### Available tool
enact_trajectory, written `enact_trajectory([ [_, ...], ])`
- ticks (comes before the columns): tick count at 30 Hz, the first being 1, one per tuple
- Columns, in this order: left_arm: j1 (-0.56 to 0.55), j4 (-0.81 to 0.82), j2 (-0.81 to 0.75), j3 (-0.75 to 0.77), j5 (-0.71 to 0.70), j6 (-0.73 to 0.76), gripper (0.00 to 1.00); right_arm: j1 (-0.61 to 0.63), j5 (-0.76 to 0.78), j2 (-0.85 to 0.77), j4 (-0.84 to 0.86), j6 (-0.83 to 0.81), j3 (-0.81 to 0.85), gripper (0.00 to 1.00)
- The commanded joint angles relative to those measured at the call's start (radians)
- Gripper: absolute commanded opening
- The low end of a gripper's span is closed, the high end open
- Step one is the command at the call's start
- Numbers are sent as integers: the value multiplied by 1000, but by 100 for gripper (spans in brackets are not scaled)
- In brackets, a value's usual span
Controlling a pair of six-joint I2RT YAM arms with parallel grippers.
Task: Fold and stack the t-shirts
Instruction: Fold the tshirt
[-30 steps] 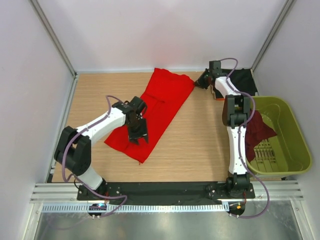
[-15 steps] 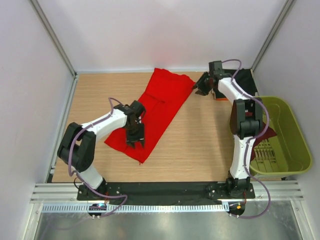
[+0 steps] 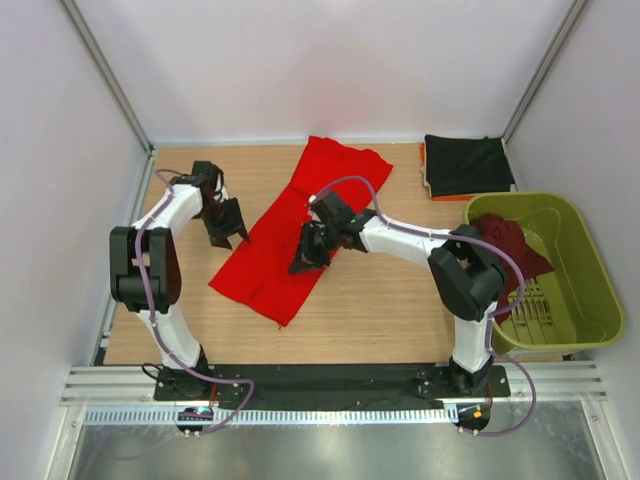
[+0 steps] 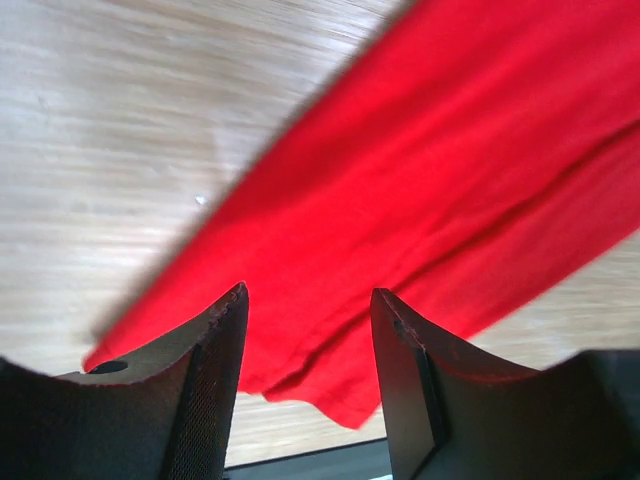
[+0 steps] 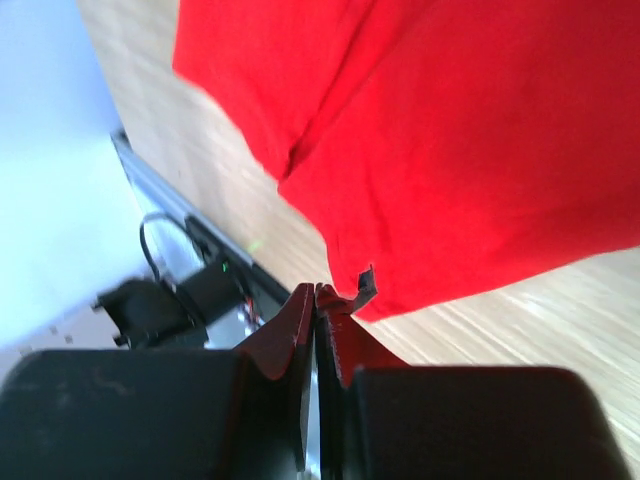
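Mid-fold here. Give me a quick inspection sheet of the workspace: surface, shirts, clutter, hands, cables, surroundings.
Surface: wooden table, bare around the shirts.
Job's things: red shirt lying slantwise mid-table; black shirt folded at the far right corner; maroon shirt bunched in the basket.
Clutter: green basket on the right; nothing else seen.
Hands: left hand open, beside the red shirt's left edge, holding nothing; right hand shut at its right edge, cannot tell whether cloth is pinched.
Cables: one per side, in loose loops; the right one arcs above the red shirt.
Surroundings: white walls on three sides; metal rail at the near edge.
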Motion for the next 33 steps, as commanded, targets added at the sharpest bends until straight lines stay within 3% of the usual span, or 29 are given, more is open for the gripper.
enact_trajectory([
  [1, -1, -41, 3, 40, 9, 116, 54, 16, -150, 12, 98, 3, -44, 10],
  [7, 20, -105, 45, 0, -97, 232, 53, 129, -239, 72, 164, 3, -27, 7],
  [10, 40, -101, 65, -29, -75, 233, 52, 154, -253, 83, 146, -15, -61, 6],
  [14, 39, -98, 80, -77, -93, 170, 53, 158, -227, 95, 190, -12, -137, 6],
  [22, 39, -107, 81, -85, -219, 189, 54, 184, -163, 156, 160, -35, -191, 6],
  [27, 39, -112, 103, -69, -308, 180, 55, 195, -58, 147, 54, -66, -167, 6],
  [31, 39, -109, 92, -74, -266, 180, 54, 210, 9, 58, -27, -37, -127, 16],
  [33, 39, -110, 75, -80, -257, 182, 54, 212, 119, -29, -111, 4, -109, 30],
])
